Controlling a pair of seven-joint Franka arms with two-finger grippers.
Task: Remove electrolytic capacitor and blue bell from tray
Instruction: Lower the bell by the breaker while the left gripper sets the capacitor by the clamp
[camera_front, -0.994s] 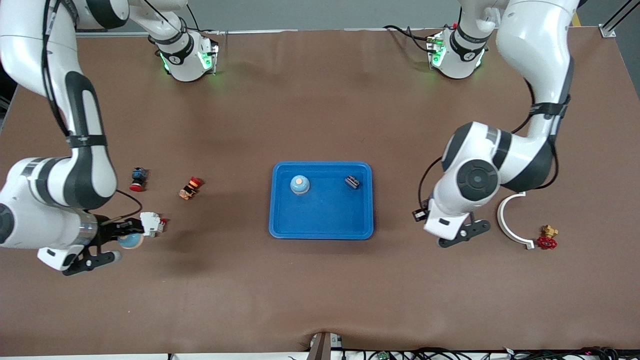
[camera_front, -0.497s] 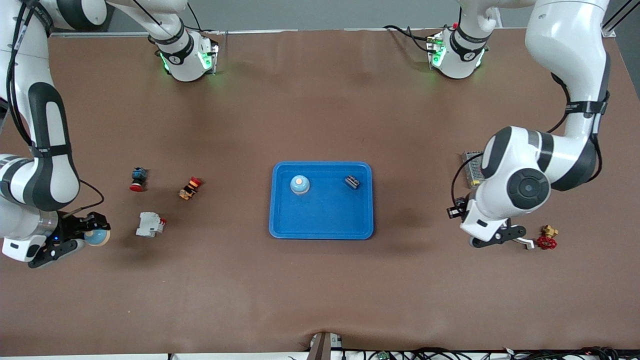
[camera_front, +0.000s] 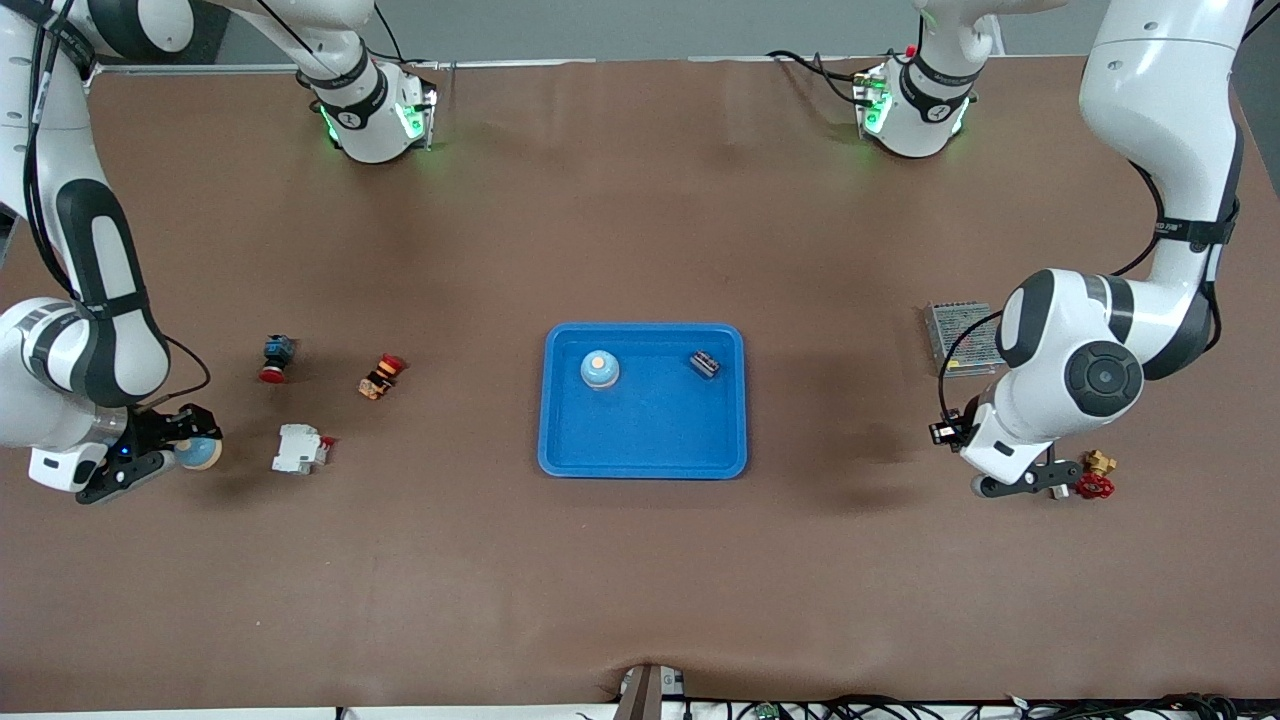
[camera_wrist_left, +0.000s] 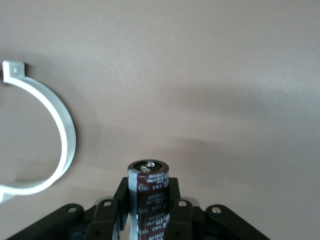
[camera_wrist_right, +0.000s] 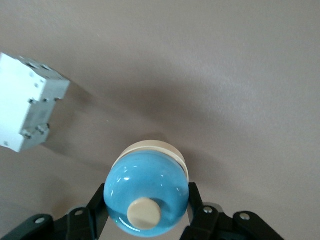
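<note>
From the front, we carry the bell in the right gripper over bare table, clear of the tray; a second bell sits inside. The left gripper hangs beside the valve.

Left wrist: fingers clamp the capacitor upright, for standing it beside the clamp.

Right wrist: fingers pinch the bell's sides near the breaker.

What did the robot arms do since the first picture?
Both arms swung outward, away from the tray. The right gripper carried its blue bell past the white switch box. The left gripper took its capacitor toward the red valve. Both stayed clamped. The tray's second bell stayed put.
</note>
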